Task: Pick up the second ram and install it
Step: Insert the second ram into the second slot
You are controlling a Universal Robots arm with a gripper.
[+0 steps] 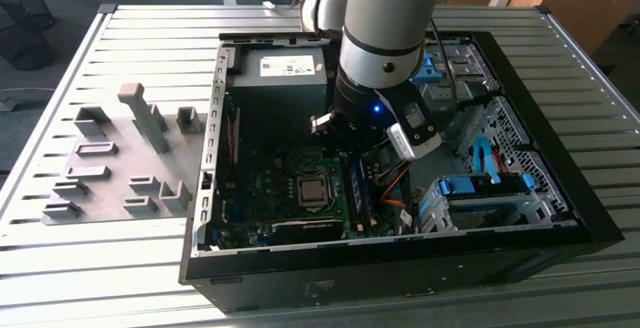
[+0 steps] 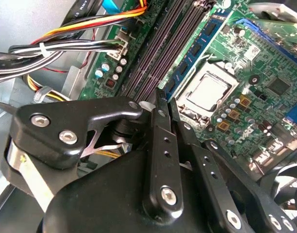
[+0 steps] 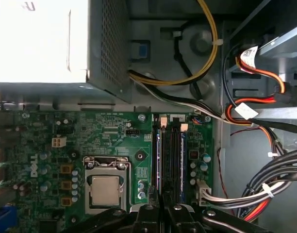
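Note:
The second ram (image 2: 194,48), a blue-green stick with black chips, is held upright above the motherboard. It also appears as a thin blue strip (image 3: 158,155) and inside the open computer case (image 1: 356,182). My gripper (image 2: 160,97) hangs just above the row of memory slots (image 3: 172,155), its two thin fingers closed on the end of the stick. In the first wrist view the gripper (image 3: 163,209) lines up with the near end of that stick. The exterior view puts the gripper (image 1: 340,144) low inside the case.
The case walls (image 1: 400,268) surround the work area. A power supply (image 3: 41,43) sits beyond the board. Bundled cables (image 3: 255,116) run close beside the slots. A drive cage with blue latches (image 1: 480,189) stands at the exterior view's right. A grey fixture plate (image 1: 120,156) lies outside the case.

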